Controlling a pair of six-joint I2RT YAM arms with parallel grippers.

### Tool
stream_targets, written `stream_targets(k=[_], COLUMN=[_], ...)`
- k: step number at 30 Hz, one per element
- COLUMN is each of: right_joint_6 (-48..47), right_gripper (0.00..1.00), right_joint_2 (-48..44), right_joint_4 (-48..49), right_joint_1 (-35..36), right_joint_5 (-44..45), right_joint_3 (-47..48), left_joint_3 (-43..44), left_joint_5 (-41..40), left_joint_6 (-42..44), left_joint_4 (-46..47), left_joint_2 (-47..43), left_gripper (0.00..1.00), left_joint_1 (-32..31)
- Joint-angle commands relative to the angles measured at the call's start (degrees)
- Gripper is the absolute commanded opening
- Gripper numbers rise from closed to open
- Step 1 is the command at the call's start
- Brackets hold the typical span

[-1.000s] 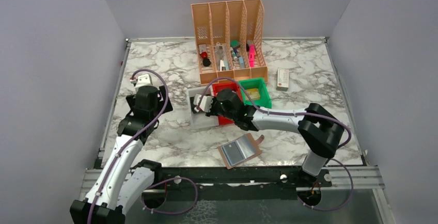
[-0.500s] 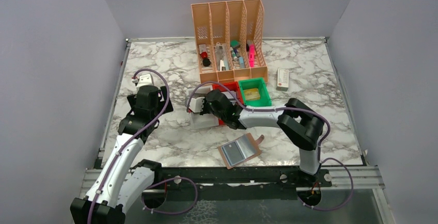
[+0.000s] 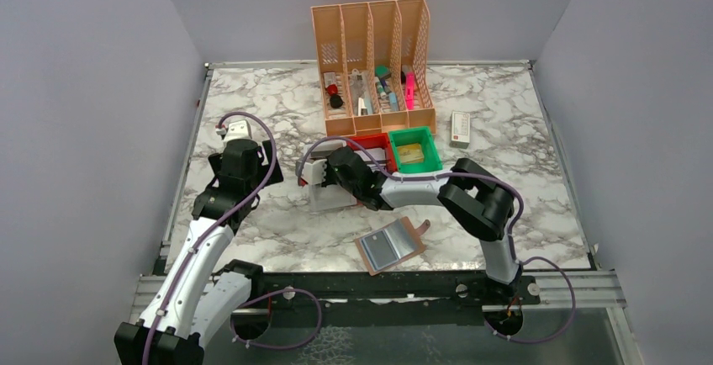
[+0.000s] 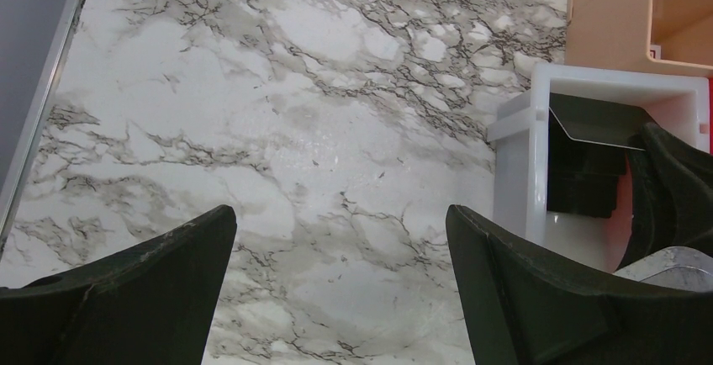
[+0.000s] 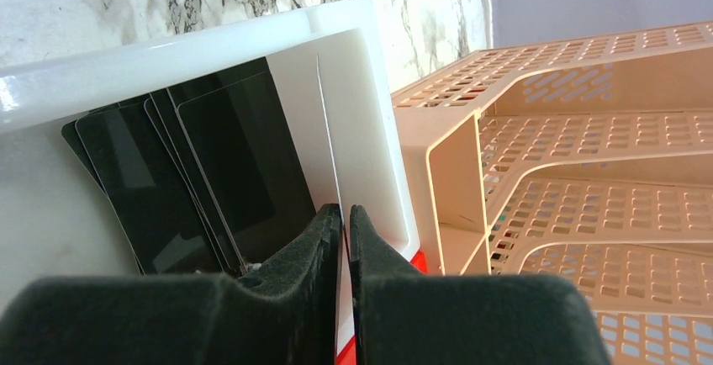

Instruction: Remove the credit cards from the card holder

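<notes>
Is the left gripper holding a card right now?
No, the left gripper is open above the marble table with nothing in it.

Bench (image 3: 269, 104) white marble, veined grey; white bin (image 5: 370, 113) with black cards (image 5: 227, 155); peach rack (image 3: 370, 29); red bin (image 3: 367, 140); green bin (image 3: 430, 160); tan holder (image 3: 366, 256).

No legible text or labels anywhere.

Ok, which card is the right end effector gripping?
The thin card seen edge-on, pinched in the right end effector; the dark cards lie fanned in the white bin, ungripped.
</notes>
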Motion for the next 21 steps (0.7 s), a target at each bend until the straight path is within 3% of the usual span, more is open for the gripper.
stream_targets(k=[1, 4, 9, 13, 21], right_joint_6=[-0.18, 0.70, 2.31, 6.45, 23.42], right_gripper=[0.13, 0.15, 0.28, 0.30, 0.36], right_joint_2=[1.21, 0.36, -1.77, -5.29, -23.54], right_joint_4=[-0.31, -2.08, -6.78, -7.06, -4.48], right_joint_1=[0.12, 0.16, 0.16, 0.25, 0.21], right_joint_5=[1.22, -0.30, -3.64, -4.67, -9.70], right_joint_3=[0.33, -0.20, -1.31, -2.27, -9.66], left_joint_3=[-0.32, -0.34, -0.36, -0.36, -0.31], left_joint_5=[1.37, 1.59, 1.97, 2.12, 3.07], left_joint_6=[0.77, 0.85, 0.86, 0.86, 0.94], left_joint_4=[1.30, 1.33, 1.34, 1.36, 1.49], left_joint_2=[-0.17, -0.07, 0.39, 0.65, 1.48], left_gripper=[0.99, 0.99, 0.99, 0.99, 0.99], left_joint_1=[0.31, 0.29, 0.29, 0.29, 0.29])
